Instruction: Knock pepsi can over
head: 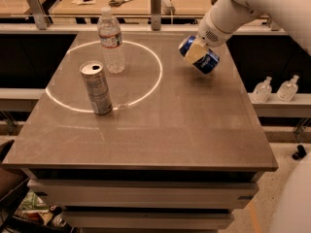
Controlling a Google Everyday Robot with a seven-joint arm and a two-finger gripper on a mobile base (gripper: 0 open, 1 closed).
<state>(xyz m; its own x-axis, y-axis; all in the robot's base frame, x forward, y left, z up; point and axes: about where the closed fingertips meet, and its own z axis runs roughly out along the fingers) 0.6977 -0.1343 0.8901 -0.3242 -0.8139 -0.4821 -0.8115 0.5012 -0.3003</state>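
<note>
The pepsi can (209,63) is dark blue and hangs tilted in the air, a little above the back right part of the brown table (184,130). My gripper (197,55) comes in from the upper right on a white arm and is shut on the can's middle. A tan finger pad (195,54) covers the front of the can. The can's silver top points up and to the left.
A tall slim silver-grey can (96,89) stands upright at the left, on a white ring marked on the table. A clear water bottle (111,40) stands behind it. Two small pump bottles (275,88) sit on a ledge to the right.
</note>
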